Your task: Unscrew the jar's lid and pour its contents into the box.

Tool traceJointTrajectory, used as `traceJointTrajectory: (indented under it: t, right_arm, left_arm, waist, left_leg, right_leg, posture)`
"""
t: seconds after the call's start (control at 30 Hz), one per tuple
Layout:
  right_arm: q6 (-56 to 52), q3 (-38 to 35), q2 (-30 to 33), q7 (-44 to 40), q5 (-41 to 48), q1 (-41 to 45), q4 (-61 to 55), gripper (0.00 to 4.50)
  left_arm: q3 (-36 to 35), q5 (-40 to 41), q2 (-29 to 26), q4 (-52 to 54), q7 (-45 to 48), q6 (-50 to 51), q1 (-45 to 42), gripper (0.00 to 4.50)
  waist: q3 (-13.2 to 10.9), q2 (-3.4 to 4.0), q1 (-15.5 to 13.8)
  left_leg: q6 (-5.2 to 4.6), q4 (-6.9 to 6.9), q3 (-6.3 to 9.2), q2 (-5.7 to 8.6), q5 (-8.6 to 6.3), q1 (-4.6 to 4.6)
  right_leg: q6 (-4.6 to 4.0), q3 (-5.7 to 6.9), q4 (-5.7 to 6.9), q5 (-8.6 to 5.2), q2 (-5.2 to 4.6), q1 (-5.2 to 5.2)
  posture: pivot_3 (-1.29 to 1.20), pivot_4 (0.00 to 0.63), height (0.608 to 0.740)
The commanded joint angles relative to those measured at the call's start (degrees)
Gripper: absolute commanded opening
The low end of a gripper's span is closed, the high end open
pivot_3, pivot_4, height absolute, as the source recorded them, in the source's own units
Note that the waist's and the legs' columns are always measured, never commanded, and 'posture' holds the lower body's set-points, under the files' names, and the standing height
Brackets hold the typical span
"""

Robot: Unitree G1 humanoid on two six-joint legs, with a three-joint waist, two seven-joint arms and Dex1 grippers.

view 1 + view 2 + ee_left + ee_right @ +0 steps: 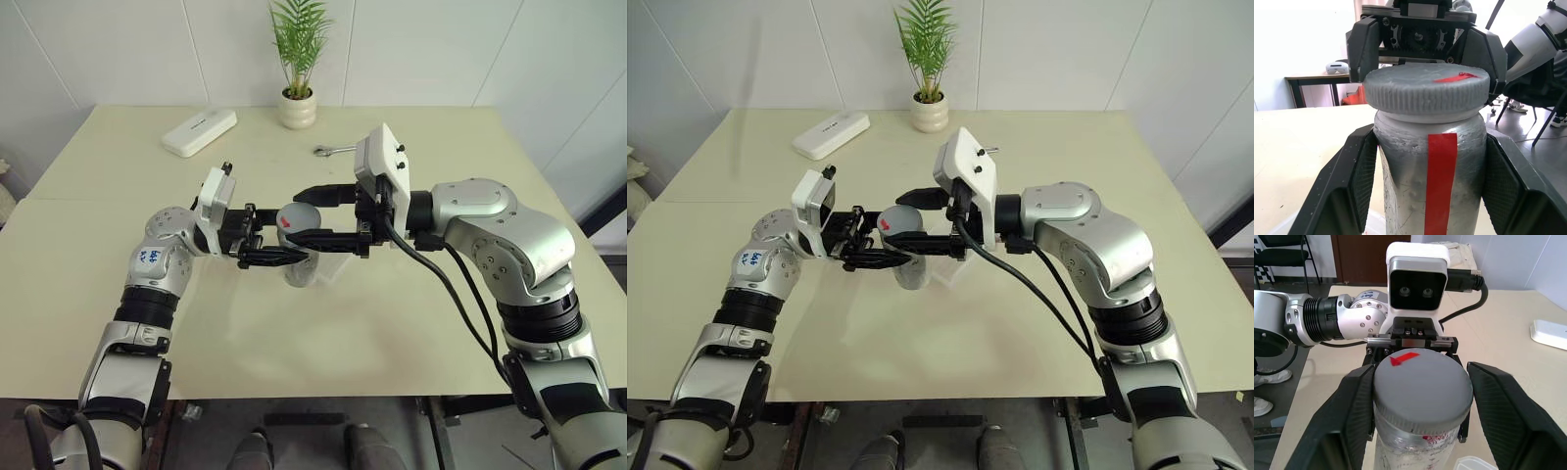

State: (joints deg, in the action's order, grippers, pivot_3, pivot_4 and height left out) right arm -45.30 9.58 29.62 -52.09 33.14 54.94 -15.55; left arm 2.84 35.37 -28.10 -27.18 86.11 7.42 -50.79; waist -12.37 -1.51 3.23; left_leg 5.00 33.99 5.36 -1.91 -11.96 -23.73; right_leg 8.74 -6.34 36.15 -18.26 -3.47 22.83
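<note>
My left gripper (286, 251) is shut on the body of the clear jar (1415, 171), which has a red stripe down its side, and holds it upright above the table. The grey lid (1422, 387) with its red mark sits on the jar. My right gripper (1422, 382) reaches in from the opposite side and straddles the lid, still open: one finger lies against the rim, the other stands a small gap away. The clear box (946, 271) lies on the table just under and beside the jar. I cannot make out the contents through the jar wall.
A white oblong case (199, 131) lies at the back left of the table (118, 294). At the back middle stands a potted plant (298, 98), with a small wrench (333, 150) near it.
</note>
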Motion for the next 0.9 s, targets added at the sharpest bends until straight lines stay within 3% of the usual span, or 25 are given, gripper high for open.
traceJointTrajectory:
  t: [0.03, 0.9]
  right_arm:
    - [0.16, -1.16, 0.60, -0.13, 0.07, 0.79, -1.40, 3.26]
    - [-1.00, -1.29, -0.40, -0.06, 0.37, 1.20, -0.57, 3.26]
  left_arm:
    - [-0.73, -0.20, -0.52, 0.91, 6.38, -0.74, -1.27, 2.60]
    - [-0.80, -0.21, -0.53, 1.16, 6.38, -0.97, -1.16, 2.60]
  waist:
    - [0.00, 0.00, 0.01]
    - [0.00, 0.00, 0.01]
  left_leg:
    - [0.00, 0.00, 0.00, 0.00, 0.00, 0.00]
    - [0.00, 0.00, 0.00, 0.00, 0.00, 0.00]
  right_leg:
    - [0.00, 0.00, 0.00, 0.00, 0.00, 0.00]
    - [0.00, 0.00, 0.00, 0.00, 0.00, 0.00]
  posture:
    - [0.00, 0.150, 0.740]
    - [0.00, 0.150, 0.740]
